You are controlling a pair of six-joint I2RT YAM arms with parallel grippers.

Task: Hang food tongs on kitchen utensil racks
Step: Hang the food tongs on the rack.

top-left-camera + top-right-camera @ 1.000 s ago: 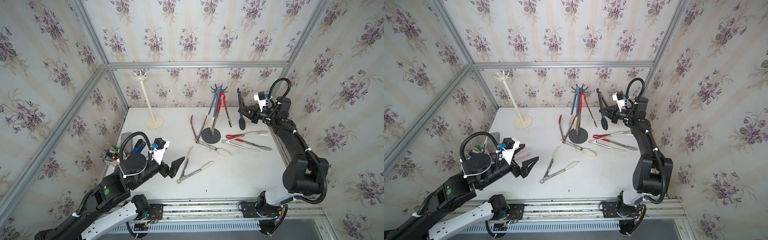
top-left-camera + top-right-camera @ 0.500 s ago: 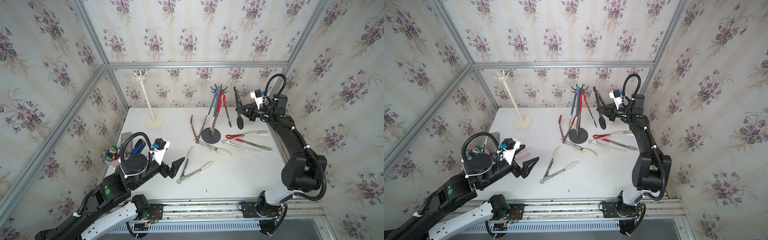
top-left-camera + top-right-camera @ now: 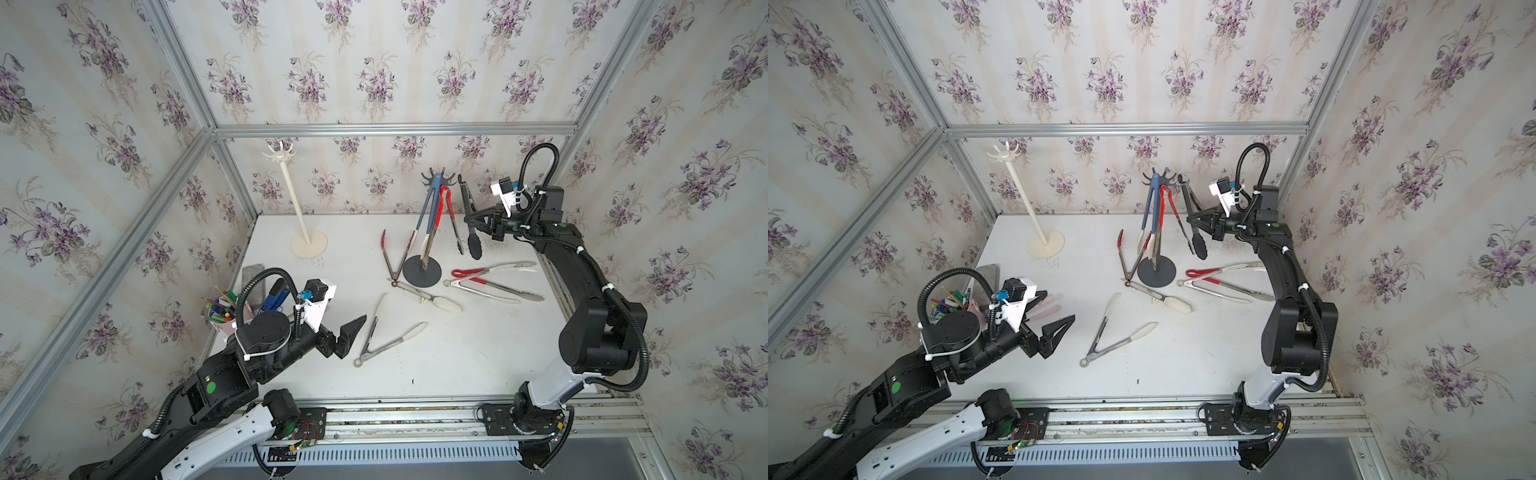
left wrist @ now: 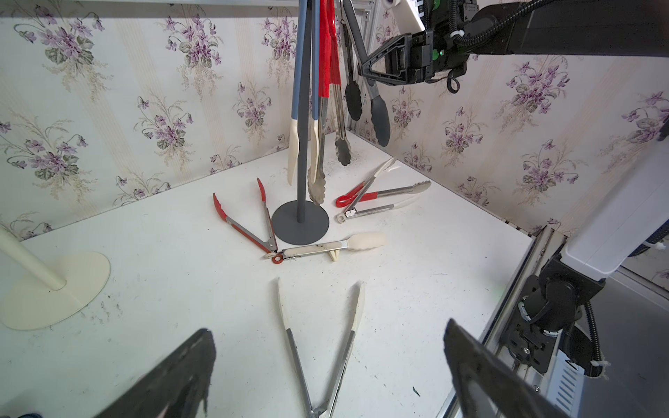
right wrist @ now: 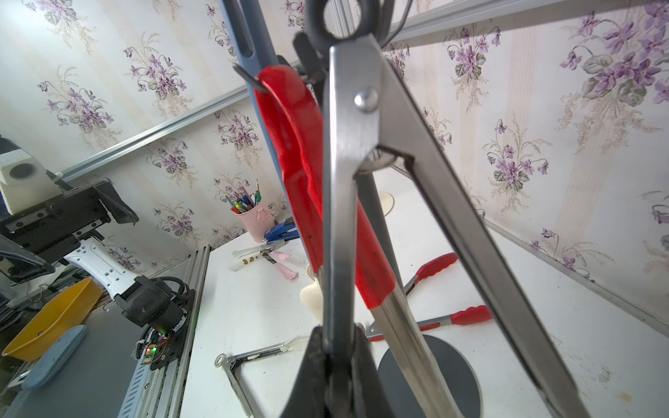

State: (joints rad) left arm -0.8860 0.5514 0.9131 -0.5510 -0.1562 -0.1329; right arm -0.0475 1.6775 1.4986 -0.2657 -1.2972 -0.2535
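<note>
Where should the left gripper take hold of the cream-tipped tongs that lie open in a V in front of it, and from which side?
Probably the two steel arms close to the hinge of the cream-tipped tongs, coming from above. They lie flat on the table, the arms meet there so the open left gripper can span both, and the hanging ring is left free.

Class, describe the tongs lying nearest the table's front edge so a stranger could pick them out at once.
On the white table, find the dark grey rack. Come forward from its round base to the front tongs, which lie alone. Unlike the red-handled pairs nearby, they are steel with cream tips, spread in a wide V.
</note>
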